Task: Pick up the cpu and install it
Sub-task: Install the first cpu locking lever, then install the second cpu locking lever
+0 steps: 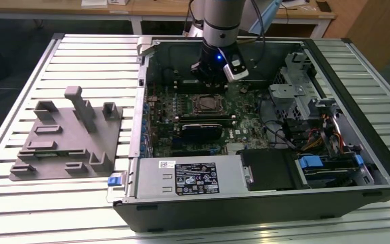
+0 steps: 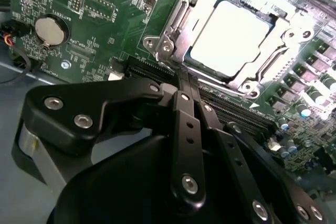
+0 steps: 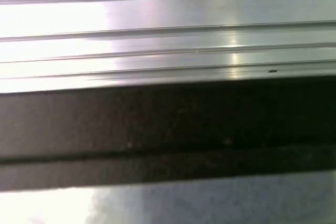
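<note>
1. Open computer case [image 1: 357, 198] lies on a slatted metal table [image 1: 79, 61]. The arm reaches down into it, and the pincer [image 1: 212, 81] hangs low over the green motherboard [image 1: 249, 124].
2. Pincer state: in the second wrist view the black linkage fingers [image 2: 184, 129] run side by side and meet near their ends, so they look closed together, with nothing seen between them. The tips themselves sit against the dark slot edge and are hard to make out.
3. The cpu [image 2: 233, 38], with its pale silver face, lies flat inside the metal socket frame [image 2: 168, 43] on the board, just beyond the pincer's tips and apart from them.
4. In the exterior view the socket [image 1: 206, 104] sits directly below the pincer, toward the camera from it.
5. A round coin cell [image 2: 51, 30] sits on the board off to one side of the pincer, well away from the socket.
6. A grey plastic tray [image 1: 63, 147] with upright blocks rests on the table outside the case, far from the pincer, on the exterior view's left.
</note>
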### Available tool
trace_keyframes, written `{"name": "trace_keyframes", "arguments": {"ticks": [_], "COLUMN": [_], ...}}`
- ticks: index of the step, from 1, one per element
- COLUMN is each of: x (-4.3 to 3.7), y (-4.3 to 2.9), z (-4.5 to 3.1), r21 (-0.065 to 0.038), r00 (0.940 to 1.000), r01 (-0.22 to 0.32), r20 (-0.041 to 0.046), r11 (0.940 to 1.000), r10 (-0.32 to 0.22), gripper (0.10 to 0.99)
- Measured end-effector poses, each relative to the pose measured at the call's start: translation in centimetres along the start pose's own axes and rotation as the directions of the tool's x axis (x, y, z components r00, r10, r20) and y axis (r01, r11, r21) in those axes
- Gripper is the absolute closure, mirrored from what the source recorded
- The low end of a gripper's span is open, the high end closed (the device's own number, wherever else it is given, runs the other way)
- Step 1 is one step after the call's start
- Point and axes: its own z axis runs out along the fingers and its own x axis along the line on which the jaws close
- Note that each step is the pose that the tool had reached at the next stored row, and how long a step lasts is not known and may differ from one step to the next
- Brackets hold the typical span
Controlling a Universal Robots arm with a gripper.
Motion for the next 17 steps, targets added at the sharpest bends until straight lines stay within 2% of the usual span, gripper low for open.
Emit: {"name": "trace_keyframes", "arguments": {"ticks": [17], "x": [-0.09], "y": [-0.58], "z": [-0.03], "r21": [0.000], "r00": [1.0000], "r01": [0.000], "r20": [0.0000], "r11": [1.0000], "r10": [0.000], "gripper": [0.980]}}
